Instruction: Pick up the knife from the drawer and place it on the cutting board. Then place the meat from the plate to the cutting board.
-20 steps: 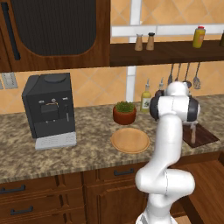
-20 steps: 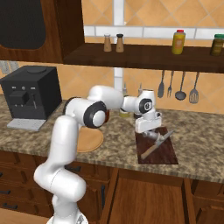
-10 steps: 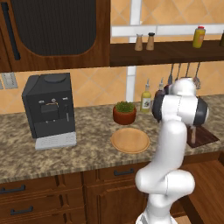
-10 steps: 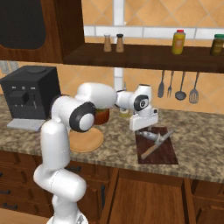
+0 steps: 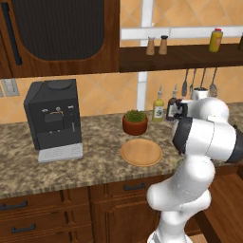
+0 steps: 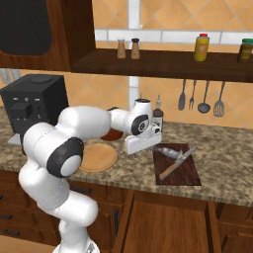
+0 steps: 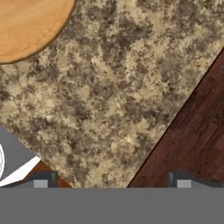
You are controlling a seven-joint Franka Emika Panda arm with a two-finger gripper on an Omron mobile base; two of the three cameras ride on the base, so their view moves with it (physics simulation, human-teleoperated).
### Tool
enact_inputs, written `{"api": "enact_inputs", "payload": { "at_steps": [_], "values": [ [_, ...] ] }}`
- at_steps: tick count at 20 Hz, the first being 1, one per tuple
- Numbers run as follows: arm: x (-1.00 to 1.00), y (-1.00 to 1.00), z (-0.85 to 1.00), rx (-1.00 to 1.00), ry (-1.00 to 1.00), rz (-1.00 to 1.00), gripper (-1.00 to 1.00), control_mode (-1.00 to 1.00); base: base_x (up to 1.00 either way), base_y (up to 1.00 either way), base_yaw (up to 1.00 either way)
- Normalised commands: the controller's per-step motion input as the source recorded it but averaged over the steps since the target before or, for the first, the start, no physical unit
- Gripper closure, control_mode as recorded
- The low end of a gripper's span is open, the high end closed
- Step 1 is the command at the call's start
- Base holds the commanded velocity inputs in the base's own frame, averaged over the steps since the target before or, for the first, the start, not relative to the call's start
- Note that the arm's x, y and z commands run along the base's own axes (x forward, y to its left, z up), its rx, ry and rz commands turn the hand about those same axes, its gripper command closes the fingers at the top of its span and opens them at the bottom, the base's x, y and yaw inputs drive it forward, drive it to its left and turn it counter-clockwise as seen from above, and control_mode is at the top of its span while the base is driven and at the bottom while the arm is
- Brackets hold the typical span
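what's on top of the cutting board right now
On the cutting board lie the knife and the meat, the meat near the far left corner. They touch. The board under them is visible.

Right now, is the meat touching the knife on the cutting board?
Touching. The right base view shows the meat lying against the knife blade on the cutting board, no gap between them.

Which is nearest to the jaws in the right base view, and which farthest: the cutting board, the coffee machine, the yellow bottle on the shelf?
From the gripper:
1. The cutting board, just beside it on the counter.
2. The yellow bottle, up on the shelf.
3. The coffee machine, far at the other end of the counter.
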Motion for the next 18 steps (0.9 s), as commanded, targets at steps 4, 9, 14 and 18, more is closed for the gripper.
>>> {"api": "enact_inputs", "payload": {
  "at_steps": [4,9,14,18],
  "values": [
    [-0.28,1.00,0.09,-0.12,-0.11,-0.23,-1.00,-1.00,0.00,0.00,0.00],
    [0.09,1.00,0.14,-0.17,-0.10,-0.28,-1.00,-1.00,0.00,0.00,0.00],
    [0.18,1.00,0.62,-0.17,-0.27,-0.32,-1.00,-1.00,0.00,0.00,0.00],
    [0.00,1.00,0.95,-0.13,-0.42,-0.37,-1.00,-1.00,0.00,0.00,0.00]
  ]
}}
